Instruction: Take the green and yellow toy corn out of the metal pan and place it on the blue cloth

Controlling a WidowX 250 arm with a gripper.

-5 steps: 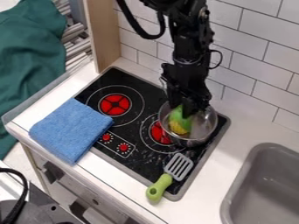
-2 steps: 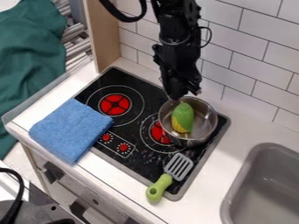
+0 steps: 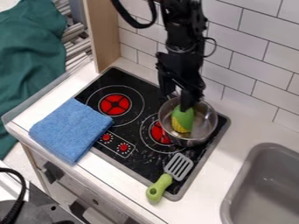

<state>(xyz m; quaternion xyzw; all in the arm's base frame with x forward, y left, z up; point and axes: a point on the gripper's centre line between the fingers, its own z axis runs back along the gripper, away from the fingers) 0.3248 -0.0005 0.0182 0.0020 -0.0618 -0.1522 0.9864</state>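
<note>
So the gripper is hanging over the metal pot, fingers spread apart with nothing clamped between them. One finger is right at the top of the green-and-yellow toy, though I honestly can't tell if they're touching. The toy's sitting inside the pot, which partly covers a red burner on the black stovetop. Slotted spatula nearby, folded blue cloth overlapping the stove's edge, grey sink off to the side.
</note>
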